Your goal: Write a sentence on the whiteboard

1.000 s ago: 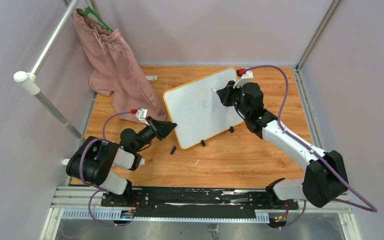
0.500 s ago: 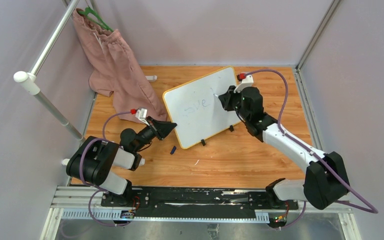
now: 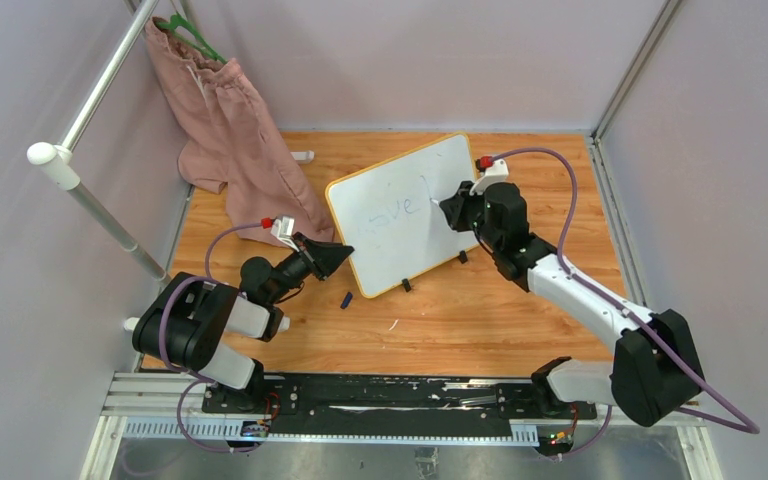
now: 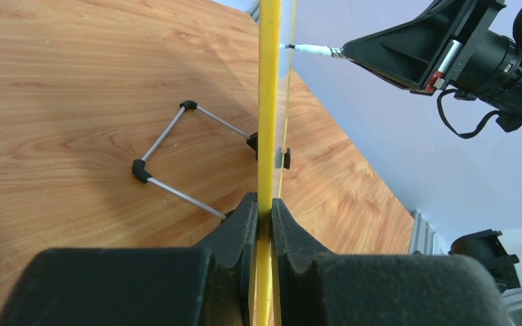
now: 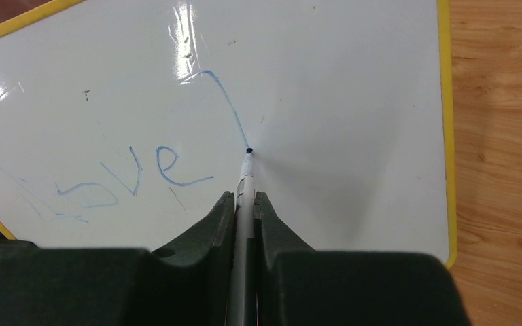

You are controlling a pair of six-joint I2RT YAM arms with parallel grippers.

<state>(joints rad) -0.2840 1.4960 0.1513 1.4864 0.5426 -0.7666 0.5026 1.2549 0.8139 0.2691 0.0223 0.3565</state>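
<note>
The whiteboard (image 3: 392, 250), white with a yellow frame, stands tilted on the wooden table. My left gripper (image 3: 345, 258) is shut on its left frame edge (image 4: 269, 102), one finger on each side (image 4: 264, 204). My right gripper (image 3: 452, 208) is shut on a thin marker (image 5: 245, 178) whose blue tip touches the board face (image 5: 353, 102). Faint blue writing reading "love" (image 5: 119, 185) lies left of the tip. A long blue stroke (image 5: 225, 105) runs from the upper board down to the tip. The marker also shows in the left wrist view (image 4: 312, 49).
A pink cloth (image 3: 235, 140) hangs from a rail (image 3: 80, 190) at the back left, reaching the table beside the board. A small dark cap (image 3: 346, 299) lies on the table near the board's front corner. The board's wire stand (image 4: 170, 132) sits behind it.
My right gripper has moved down the board toward the near edge, its marker tip drawing a long blue stroke to the right of "love". The left gripper and the board have not moved.
</note>
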